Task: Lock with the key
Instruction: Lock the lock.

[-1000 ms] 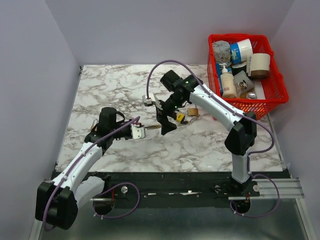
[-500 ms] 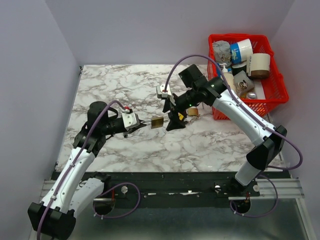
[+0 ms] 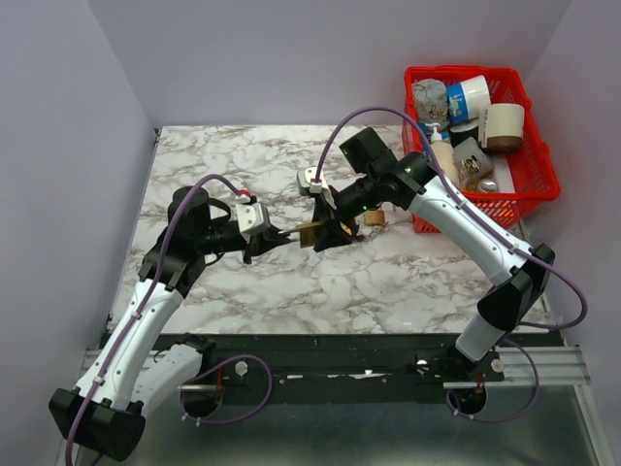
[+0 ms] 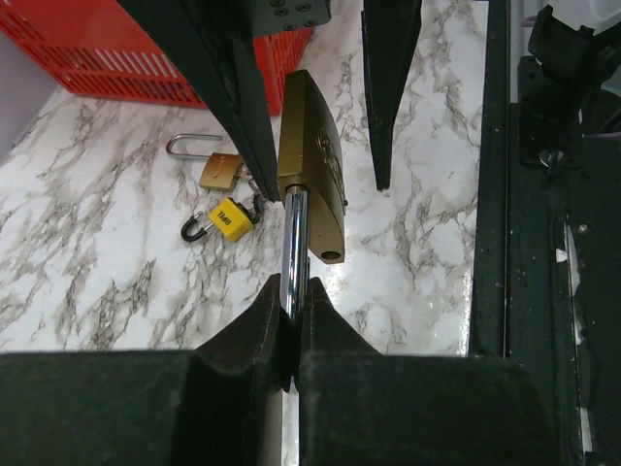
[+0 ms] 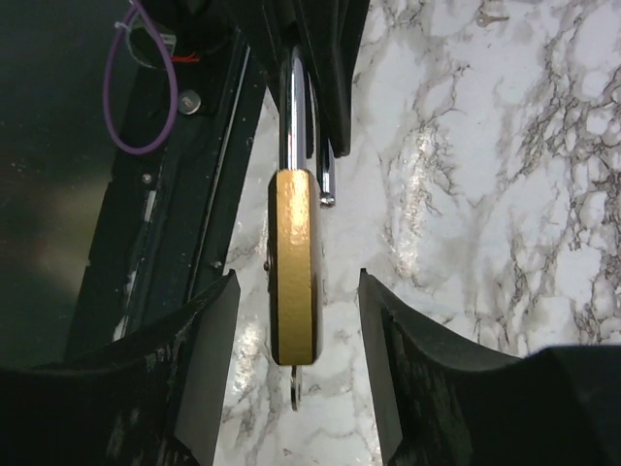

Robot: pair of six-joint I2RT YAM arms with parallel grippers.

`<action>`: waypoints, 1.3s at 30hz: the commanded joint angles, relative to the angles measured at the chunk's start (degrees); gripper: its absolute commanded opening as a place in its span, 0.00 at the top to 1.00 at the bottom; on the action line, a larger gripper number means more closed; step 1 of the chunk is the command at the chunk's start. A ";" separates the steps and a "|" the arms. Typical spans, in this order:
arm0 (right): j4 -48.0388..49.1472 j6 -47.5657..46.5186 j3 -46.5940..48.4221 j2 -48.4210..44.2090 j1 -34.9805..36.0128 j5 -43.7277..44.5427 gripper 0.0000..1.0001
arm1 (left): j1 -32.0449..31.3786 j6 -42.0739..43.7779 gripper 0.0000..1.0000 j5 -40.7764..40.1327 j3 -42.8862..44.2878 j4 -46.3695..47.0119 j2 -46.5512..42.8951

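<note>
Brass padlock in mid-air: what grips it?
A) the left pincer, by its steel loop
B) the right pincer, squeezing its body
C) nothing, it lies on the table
A: the left pincer is shut on the padlock loop, while the right pincer stands open either side of it, not touching.

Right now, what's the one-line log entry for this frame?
left gripper: shut on padlock shackle | right gripper: open, jaws flanking padlock body, gaps both sides
</note>
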 commanded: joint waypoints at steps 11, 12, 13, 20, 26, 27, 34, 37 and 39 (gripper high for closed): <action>-0.64 0.14 2.24 1.70 1.64 -2.42 0.90 | -1.50 -8.21 1.00 1.14 3.03 6.30 1.35; -0.72 0.14 2.42 1.70 1.64 -2.60 0.98 | -1.50 -9.08 1.00 1.05 3.03 7.00 1.52; -0.46 0.14 2.42 1.70 1.64 -2.69 0.99 | -1.50 -9.53 1.00 1.05 2.85 7.44 1.70; 2.44 2.96 2.07 1.62 2.08 -3.13 0.99 | -1.93 -13.40 1.00 1.14 2.32 10.08 2.49; 4.63 4.18 1.19 1.09 2.96 -3.22 0.99 | -2.20 -16.29 1.00 0.44 2.41 12.80 3.28; 5.51 4.36 0.93 1.00 3.05 -2.95 0.99 | -2.20 -17.61 1.00 0.35 2.33 13.68 3.46; 9.12 6.73 0.31 0.39 3.75 -3.47 0.99 | -3.51 -23.68 1.00 0.09 0.75 18.60 4.34; 10.70 7.79 0.31 0.47 4.10 -4.44 0.99 | -4.13 -25.34 1.00 -0.53 -0.22 20.61 4.51; 11.49 8.58 0.66 0.56 4.63 -5.06 0.99 | -4.66 -26.40 1.00 -0.62 -0.84 22.99 4.69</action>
